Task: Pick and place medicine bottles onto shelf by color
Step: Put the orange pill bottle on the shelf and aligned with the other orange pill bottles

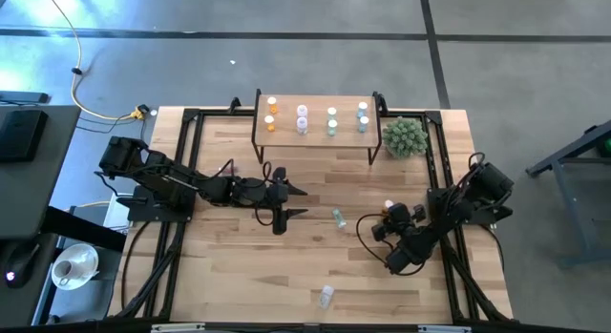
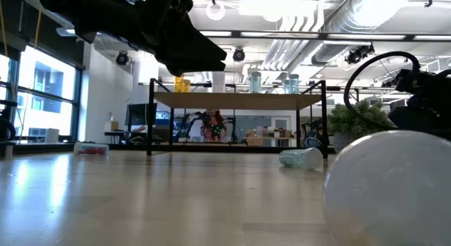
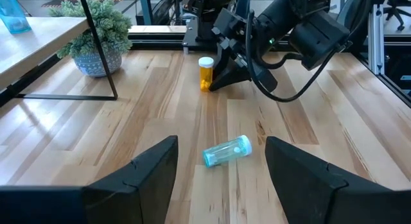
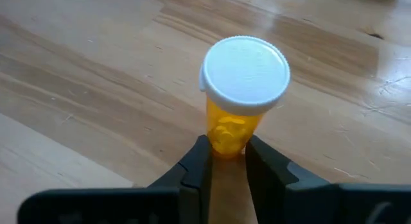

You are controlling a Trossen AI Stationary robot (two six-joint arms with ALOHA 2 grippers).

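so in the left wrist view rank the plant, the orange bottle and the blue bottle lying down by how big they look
1. Plant, clearly the largest.
2. Blue bottle lying on its side.
3. Orange bottle, held upright by the right gripper.
Of the two bottles, the blue one is nearer the camera, so their order is unsure.

Left arm reaches in from frame left to centre; left gripper (image 1: 289, 201) spread wide. Right arm folded at lower right; right gripper (image 4: 226, 161) fingers nearly together, clamped.
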